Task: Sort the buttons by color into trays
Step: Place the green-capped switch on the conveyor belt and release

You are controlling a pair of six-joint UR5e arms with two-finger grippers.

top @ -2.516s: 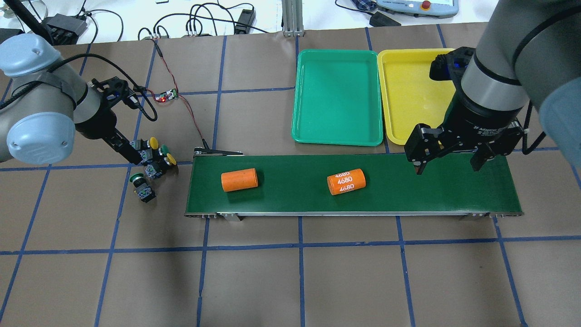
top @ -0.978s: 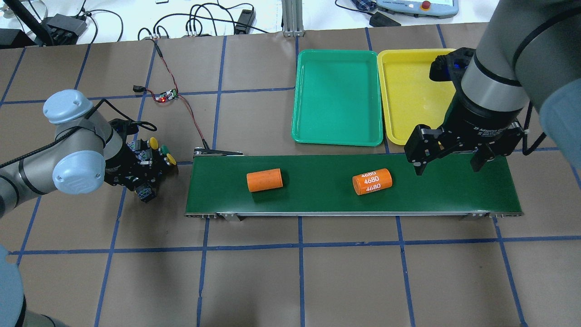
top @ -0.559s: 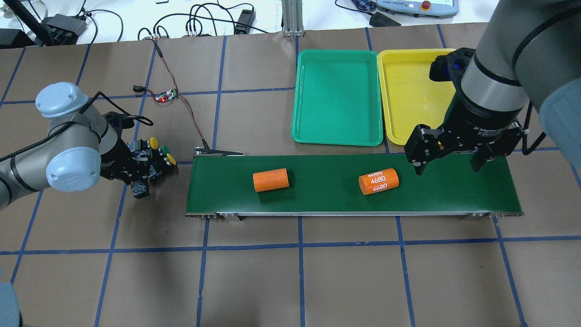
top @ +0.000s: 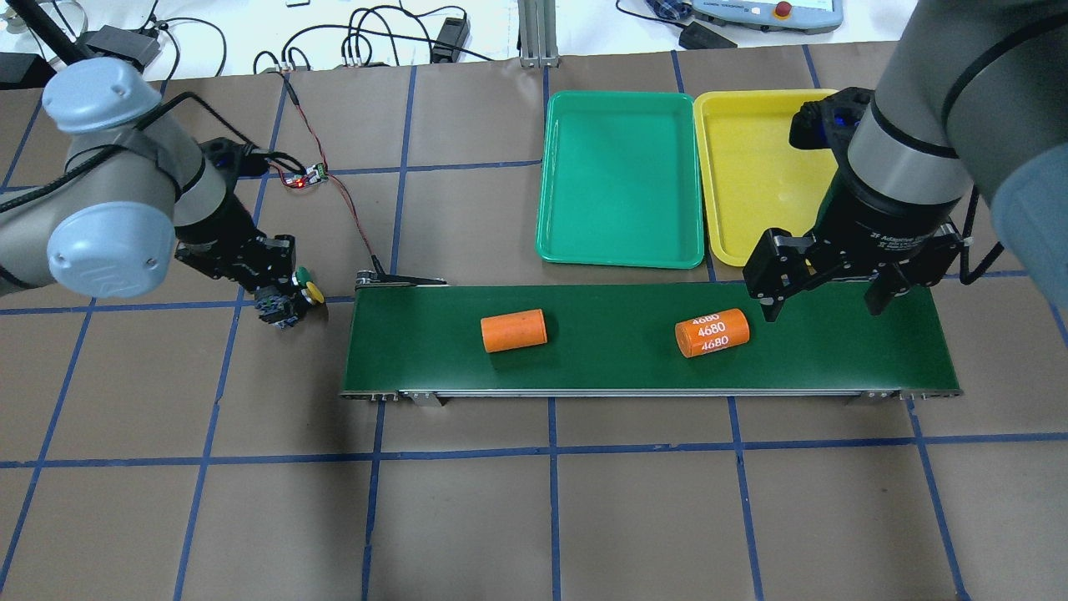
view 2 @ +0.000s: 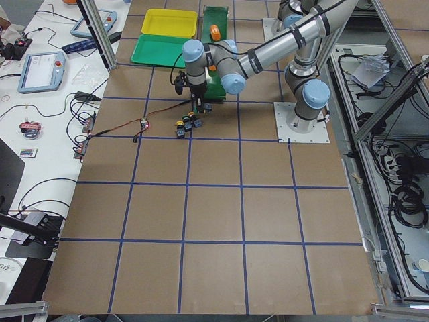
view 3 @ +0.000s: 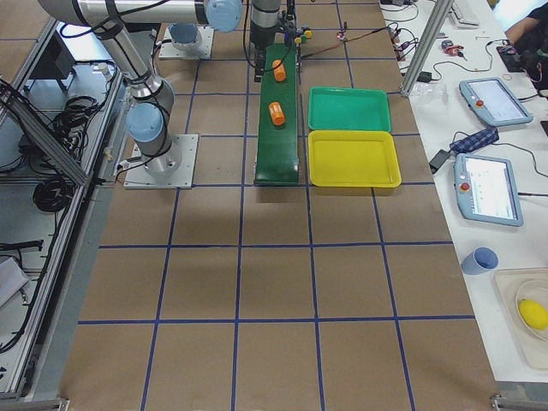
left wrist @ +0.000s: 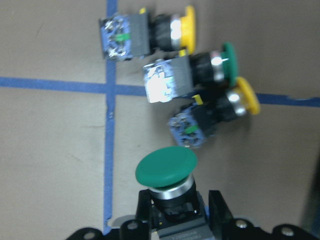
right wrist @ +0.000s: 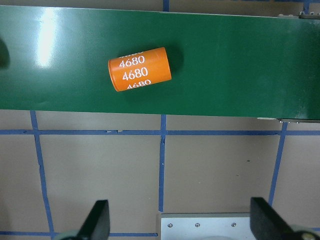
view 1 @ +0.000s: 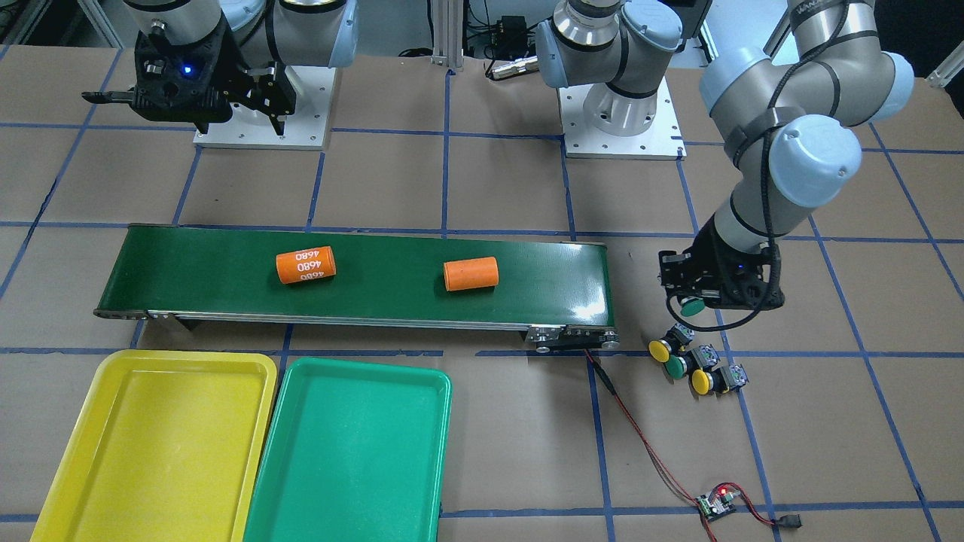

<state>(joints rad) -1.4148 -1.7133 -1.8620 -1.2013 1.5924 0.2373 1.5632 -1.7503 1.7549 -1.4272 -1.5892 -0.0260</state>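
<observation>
Buttons: four in play. One green button point(left wrist: 166, 167) is up in the left jaws, clear of the bench. The other three point(view 1: 675, 366) lie on their sides in a tight clump just beside it, off the belt's end.
Bench point(top: 501, 517): brown top with blue grid tape, and everything sits on it.
Belt point(top: 601, 371): a long dark-green strip running alongside the trays, with the clump off one end.
Trays: the green tray point(top: 617, 179) and yellow tray point(top: 743, 167) sit side by side along the belt's long edge. Neither has a button in it, so by my read you're on the first pick.
Right arm point(top: 901, 175): it hangs over the belt end by the yellow tray, with the right jaws spread wide and holding nothing.
Left arm point(top: 125, 209): the left jaws are clamped on the green button's dark body, just under the cap.
Cylinders: a plain orange one point(top: 513, 330) and a numbered one point(top: 712, 332) lie on the belt. They're not yours to sort.
Risk, carry: it's a long haul to the trays, and a fast swing could twist the button or shake it loose.
Risk, clump: leave low and you could clip the nearest yellow cap point(left wrist: 247, 95) and scatter the rest.
Risk, drop-off: the trays sit close together, so a release near the shared edge could put green in yellow. The right arm also crowds that corner.
</observation>
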